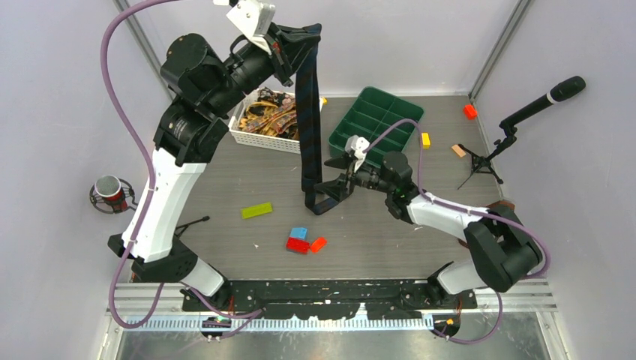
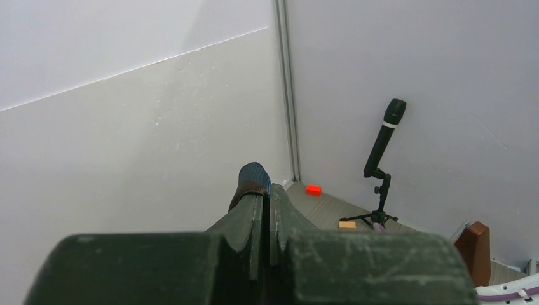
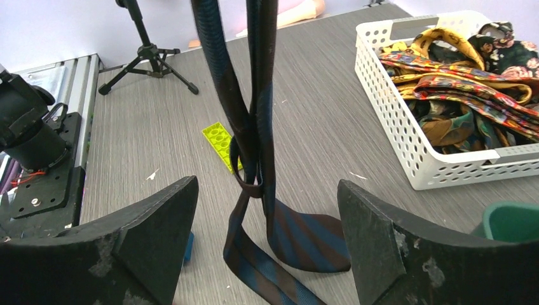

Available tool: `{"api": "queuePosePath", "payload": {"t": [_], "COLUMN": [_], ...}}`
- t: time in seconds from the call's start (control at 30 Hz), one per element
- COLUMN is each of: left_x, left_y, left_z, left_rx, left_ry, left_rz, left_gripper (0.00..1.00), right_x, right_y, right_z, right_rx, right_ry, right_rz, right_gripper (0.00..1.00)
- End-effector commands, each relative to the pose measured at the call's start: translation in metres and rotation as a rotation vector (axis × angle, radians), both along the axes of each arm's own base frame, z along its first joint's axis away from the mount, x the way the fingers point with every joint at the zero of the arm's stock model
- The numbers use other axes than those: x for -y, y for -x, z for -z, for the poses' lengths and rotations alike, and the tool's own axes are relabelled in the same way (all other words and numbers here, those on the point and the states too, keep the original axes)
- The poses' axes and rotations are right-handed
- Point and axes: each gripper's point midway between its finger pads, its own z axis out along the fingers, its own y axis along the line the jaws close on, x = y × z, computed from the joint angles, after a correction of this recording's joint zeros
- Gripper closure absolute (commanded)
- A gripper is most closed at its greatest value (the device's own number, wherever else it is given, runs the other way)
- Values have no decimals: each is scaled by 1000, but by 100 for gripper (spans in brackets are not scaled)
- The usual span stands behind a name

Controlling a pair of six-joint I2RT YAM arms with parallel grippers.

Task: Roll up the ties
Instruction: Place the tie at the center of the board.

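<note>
- Necktie under inspection: the navy tie (image 1: 309, 112) is showing dark blue fabric with faint diagonal stripes. Toward its broad end the stripes are reading brownish-maroon against the blue.
- The navy tie (image 3: 305, 238) is hanging doubled over, so two strands are running down side by side. They are crossing just above the table (image 1: 225, 187).
- Its lower ends are resting on the table surface. The broad end is lying flat and spreading toward the near side in the right wrist view.
- The left gripper (image 1: 289, 52) is holding the fold of the tie high above the table, over the open table in front of the white basket (image 1: 259, 139).
- In the left wrist view the left gripper (image 2: 267, 197) is showing its fingers clenched together. A rounded bit of the navy tie (image 2: 254, 175) is poking out past the fingertips, so the jaws are grasping the tie.
- The right gripper (image 1: 330, 187) is sitting low, with the lower part of the hanging strands between its open fingers.
- In its own wrist view the right gripper (image 3: 267, 187) is standing with jaws spread wide and released. The two strands are hanging in the gap between the fingers, roughly centred, and are touching neither one.
- A yellow-green brick (image 3: 219, 141) is lying on the table to the left of the strands.
- The patterned ties (image 3: 470, 95), in gold, brown, red and black, are lying heaped in the white basket (image 3: 407, 146), well clear of both sets of jaws.
</note>
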Motion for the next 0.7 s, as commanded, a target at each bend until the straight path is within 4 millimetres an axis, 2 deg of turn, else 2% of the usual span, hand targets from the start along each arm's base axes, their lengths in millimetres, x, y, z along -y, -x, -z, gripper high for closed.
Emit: {"api": "queuePosePath", "payload": {"t": [0.0,0.27,0.67], "left_x": [-8,-10,-37], "left_y": [9,3,-19], "left_z": [-19,-23,-50], "left_rx": [55,59,104], "left_ry": [31,54,183], "left_rz": [-7,-38,-201], "left_gripper": [100,100,99], "right_x": [-16,-37,-65], "right_y": [-6,-24,-18], "right_z": [-18,-12,18], "right_rx": [60,41,-54], "right_ry": [-16,-44,-109], "right_rz": [-65,-93,-169], "right_gripper": [14,16,27]}}
